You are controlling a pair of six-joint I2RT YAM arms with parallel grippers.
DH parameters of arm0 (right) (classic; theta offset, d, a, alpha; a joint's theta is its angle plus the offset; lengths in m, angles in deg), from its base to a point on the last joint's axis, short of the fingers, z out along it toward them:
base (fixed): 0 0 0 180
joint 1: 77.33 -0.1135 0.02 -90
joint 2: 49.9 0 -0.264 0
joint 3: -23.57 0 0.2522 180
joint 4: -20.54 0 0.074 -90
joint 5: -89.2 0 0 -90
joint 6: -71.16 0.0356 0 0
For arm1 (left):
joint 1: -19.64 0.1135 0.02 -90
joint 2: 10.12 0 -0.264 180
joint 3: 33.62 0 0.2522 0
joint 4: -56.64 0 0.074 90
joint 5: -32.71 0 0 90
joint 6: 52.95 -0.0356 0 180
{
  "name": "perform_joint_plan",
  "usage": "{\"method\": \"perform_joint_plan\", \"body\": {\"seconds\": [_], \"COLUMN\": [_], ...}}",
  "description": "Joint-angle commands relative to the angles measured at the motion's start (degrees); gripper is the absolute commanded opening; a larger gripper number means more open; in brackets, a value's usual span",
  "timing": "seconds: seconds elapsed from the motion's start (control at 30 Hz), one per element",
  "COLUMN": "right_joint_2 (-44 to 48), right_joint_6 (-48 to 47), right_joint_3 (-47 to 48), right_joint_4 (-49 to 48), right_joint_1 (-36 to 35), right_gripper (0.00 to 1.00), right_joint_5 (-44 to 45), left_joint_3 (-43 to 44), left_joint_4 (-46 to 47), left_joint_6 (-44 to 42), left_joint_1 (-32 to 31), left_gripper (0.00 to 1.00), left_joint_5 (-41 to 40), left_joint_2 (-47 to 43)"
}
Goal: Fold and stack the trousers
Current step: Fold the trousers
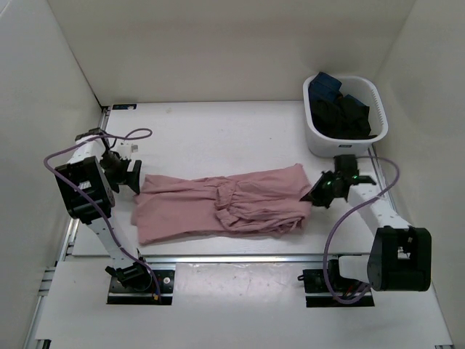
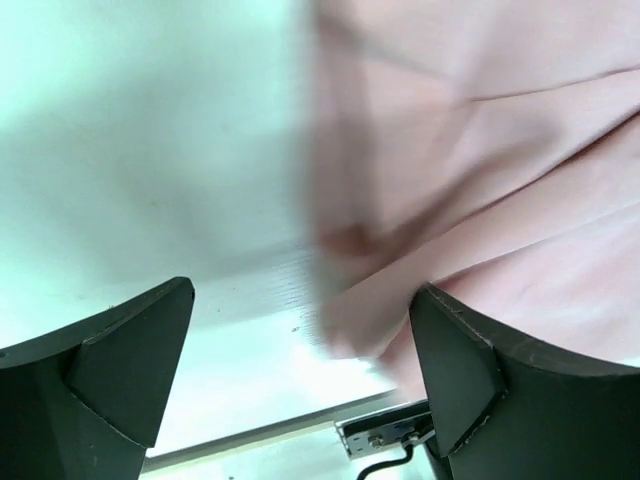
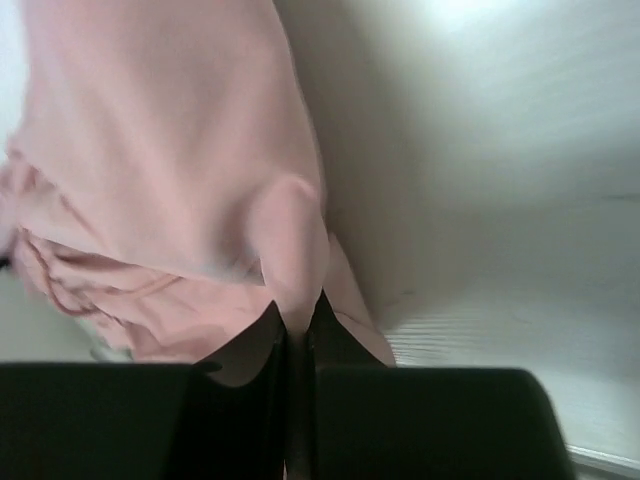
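trousers [image 1: 221, 203]: laid flat on the counter [image 1: 218, 138], long axis left-right between both arms
right fingers [image 3: 345, 350]: pinched shut on the right end
left fingers [image 2: 130, 340]: spread apart, nothing gripped; left hem lies just to their right

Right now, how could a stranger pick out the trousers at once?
On the white table, the trousers lie spread across the near half. They are dusty pink, whereas the other clothes are dark and sit in the white basket at the far right corner.
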Motion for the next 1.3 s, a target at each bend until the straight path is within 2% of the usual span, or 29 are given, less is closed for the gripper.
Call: {"method": "perform_joint_plan", "body": {"seconds": [0.0,0.03,0.07,0.1,0.2,0.23,0.3,0.33,0.37,0.4,0.47,0.5,0.53,0.6,0.7,0.73,0.8,0.83,0.9,0.93,0.97,1.1,1.13,1.27], "right_joint_2": [3.5,3.5,4.1,4.1,1.6,0.4,-5.2,-7.8,-13.6,-16.8,-28.0,-31.8,-36.3,-39.1,-41.4,-41.4,-40.8,-39.0,-36.1,-33.1,-31.7,-27.8,-27.8,-35.1], "right_joint_6": [-11.9,-13.7,-15.3,-18.0,-21.8,-21.8,-22.5,-22.5,-22.5,-21.1,-19.1,-17.5,-16.6,-12.8,-10.5,-9.3,-7.8,-7.8,-5.9,-5.4,-4.3,-6.8,-8.3,-11.8], "right_joint_3": [13.3,16.6,19.9,26.1,35.2,41.6,48.6,52.5,60.7,65.3,75.6,86.2,88.7,92.9,92.9,92.3,91.3,90.4,85.7,83.9,82.4,76.4,76.4,82.1], "right_joint_4": [15.4,21.2,23.8,26.2,33.6,37.1,40.9,43.0,47.1,49.6,57.8,60.5,60.5,59.3,56.2,56.2,56.2,55.0,51.5,49.9,48.2,35.5,33.3,29.9], "right_joint_1": [7.4,7.4,7.4,7.4,4.5,0.3,-5.3,-11.6,-15.0,-22.0,-28.4,-33.5,-35.7,-40.2,-44.7,-45.4,-46.6,-46.6,-48.1,-48.1,-49.4,-52.8,-53.5,-56.4], "right_gripper": [0.0,0.0,0.0,0.0,0.0,0.0,0.0,0.0,0.0,0.0,0.0,0.0,0.0,0.0,0.0,0.0,0.0,0.0,0.0,0.0,0.0,0.0,0.0,0.0], "right_joint_5": [8.6,11.7,18.6,21.1,28.5,31.3,36.7,39.1,42.9,44.9,48.9,51.5,50.4,49.1,48.5,49.5,51.9,53.4,55.0,55.6,56.3,56.3,52.9,45.6], "left_joint_3": [6.3,7.0,7.0,7.6,6.9,5.4,3.5,1.8,1.2,0.7,-0.6,-0.6,-0.6,-0.1,0.6,1.1,1.1,1.8,3.2,3.7,3.7,7.2,7.8,10.7], "left_joint_4": [-2.4,-3.1,-3.1,-3.7,-4.2,-4.2,-4.2,-3.6,-3.6,-2.8,-0.3,0.4,0.4,1.0,1.5,1.5,2.3,2.9,2.9,2.9,2.9,2.1,1.4,0.2], "left_joint_6": [0.0,0.0,0.0,0.0,0.6,0.6,0.6,0.6,0.6,1.1,1.8,2.3,2.3,2.3,2.9,2.9,2.9,3.4,3.4,3.4,3.4,3.4,3.4,3.4], "left_joint_1": [-0.9,-1.6,-1.6,-3.0,-6.6,-8.0,-11.2,-14.9,-16.9,-20.9,-24.6,-25.9,-28.0,-28.6,-29.2,-29.2,-29.2,-29.2,-29.2,-29.2,-29.2,-29.2,-29.2,-29.2], "left_gripper": [1.0,1.0,1.0,1.0,1.0,1.0,1.0,1.0,1.0,1.0,1.0,1.0,1.0,0.97,0.73,0.58,0.49,0.41,0.33,0.27,0.14,0.14,0.14,0.14], "left_joint_5": [6.3,7.1,7.8,9.1,10.3,11.0,12.6,15.4,16.4,17.8,18.5,19.0,19.6,20.3,21.7,21.7,21.1,21.1,21.1,21.1,21.1,23.2,23.2,23.2], "left_joint_2": [-2.2,-2.2,-2.2,-2.2,-2.2,-2.2,-2.2,-2.2,-1.5,-0.9,0.7,1.4,3.3,5.3,9.2,10.0,11.2,11.2,12.5,12.5,13.2,13.8,13.8,13.8]}}
